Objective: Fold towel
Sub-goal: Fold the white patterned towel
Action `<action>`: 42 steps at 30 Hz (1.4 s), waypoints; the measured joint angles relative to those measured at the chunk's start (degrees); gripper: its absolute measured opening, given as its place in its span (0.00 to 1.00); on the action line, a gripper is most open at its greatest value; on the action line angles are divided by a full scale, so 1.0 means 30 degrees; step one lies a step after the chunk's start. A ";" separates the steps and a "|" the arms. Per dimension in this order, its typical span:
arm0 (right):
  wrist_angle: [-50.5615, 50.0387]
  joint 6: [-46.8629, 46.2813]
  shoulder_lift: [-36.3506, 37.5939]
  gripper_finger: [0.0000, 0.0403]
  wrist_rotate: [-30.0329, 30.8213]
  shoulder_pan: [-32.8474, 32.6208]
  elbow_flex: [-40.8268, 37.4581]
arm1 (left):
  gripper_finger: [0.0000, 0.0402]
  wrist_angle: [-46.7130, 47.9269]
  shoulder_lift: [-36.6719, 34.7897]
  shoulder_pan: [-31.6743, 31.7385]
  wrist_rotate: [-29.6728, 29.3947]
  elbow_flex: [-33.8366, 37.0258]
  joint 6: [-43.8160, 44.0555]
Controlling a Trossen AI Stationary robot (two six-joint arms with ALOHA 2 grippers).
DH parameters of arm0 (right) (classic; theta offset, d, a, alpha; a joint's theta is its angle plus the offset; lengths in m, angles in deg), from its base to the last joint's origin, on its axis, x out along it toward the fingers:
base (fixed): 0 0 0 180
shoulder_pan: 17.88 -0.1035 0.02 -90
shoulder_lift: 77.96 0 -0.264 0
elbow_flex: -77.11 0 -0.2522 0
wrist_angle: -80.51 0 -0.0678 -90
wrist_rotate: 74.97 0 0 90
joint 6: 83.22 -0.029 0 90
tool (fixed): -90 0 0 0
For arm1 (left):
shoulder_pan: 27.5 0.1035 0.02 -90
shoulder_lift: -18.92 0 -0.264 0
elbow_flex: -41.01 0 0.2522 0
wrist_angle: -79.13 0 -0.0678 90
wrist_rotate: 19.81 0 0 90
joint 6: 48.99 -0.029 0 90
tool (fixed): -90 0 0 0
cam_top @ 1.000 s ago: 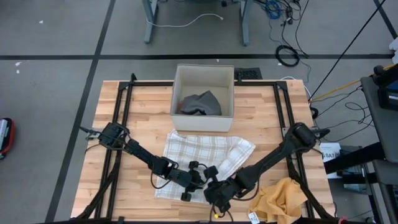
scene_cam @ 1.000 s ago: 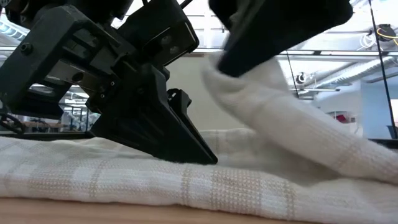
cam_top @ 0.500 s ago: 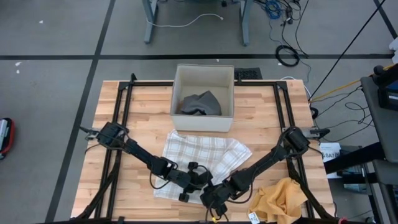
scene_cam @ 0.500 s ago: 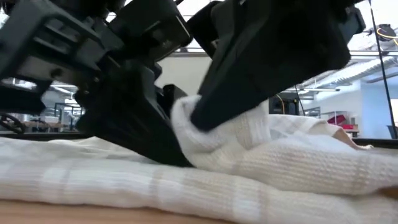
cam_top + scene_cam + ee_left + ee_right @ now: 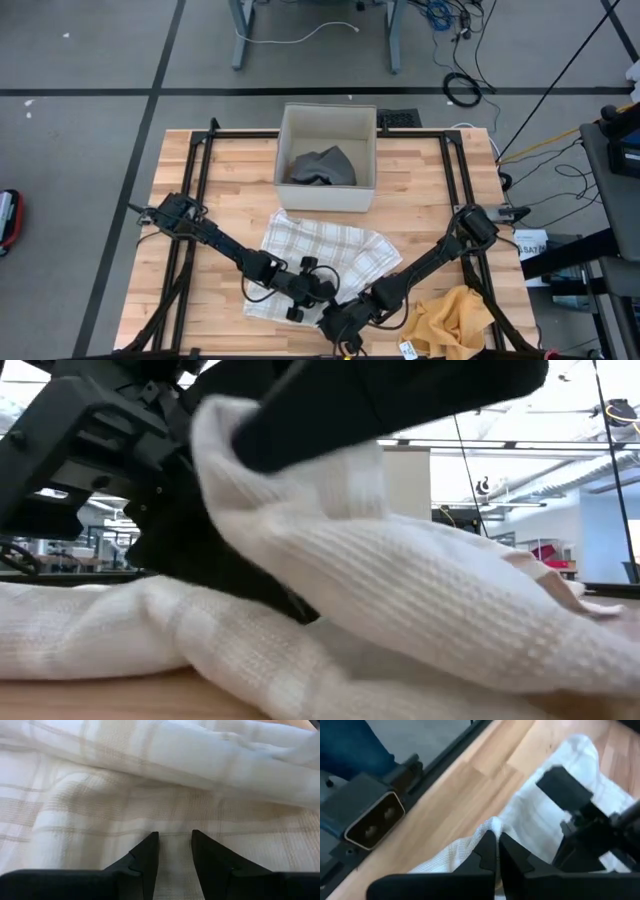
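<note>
A white towel with beige checks (image 5: 320, 245) lies partly doubled on the wooden table in front of the box. My left gripper (image 5: 322, 290) stands on the towel's near part, slanting down, with its fingertips (image 5: 172, 847) a little apart and flat cloth (image 5: 150, 795) showing in the gap. My right gripper (image 5: 338, 318) is close beside it at the towel's near edge, shut on a raised piece of the towel (image 5: 215, 430). In the low view that raised fold (image 5: 450, 600) arches over the flat layer and hides most of my left gripper's fingers. My left gripper rests the tips of its two fingers (image 5: 147, 852) on the towel's flat upper surface, slanting down from the table's left. No cloth shows bunched between them. My right gripper pinches the towel's edge (image 5: 492, 822) between its shut fingers, slanting down from the table's right. The held part is lifted off the table, and the cloth behind it slopes down to the flat layer.
A beige open box (image 5: 327, 160) holding a grey cloth (image 5: 322, 165) stands just beyond the towel. A yellow cloth (image 5: 455, 315) lies at the near right corner. Black frame rails (image 5: 195, 190) run along both sides. A grey camera box (image 5: 370, 820) sits at the near edge.
My right gripper has gone toward the table's near-left corner with the towel's edge and has rolled somewhat. The towel's right part has been drawn over the flat layer, its fold passing in front of my left gripper. The towel's left part has shifted slightly to the left.
</note>
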 joint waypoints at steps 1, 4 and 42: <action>0.0217 0.0069 -0.0007 0.00 -0.0012 0.0008 0.0000 | 0.31 0.0021 0.0000 0.0048 0.0014 0.0000 0.0000; 0.0652 0.0164 -0.0173 0.00 0.0062 0.0068 0.0007 | 0.31 0.0138 0.0000 0.0101 0.0014 0.0000 -0.0044; -1.7184 -1.1646 0.3245 0.55 0.5588 -0.2326 -0.0278 | 0.31 0.0983 -0.0007 -0.0548 0.0874 -0.0058 -0.1865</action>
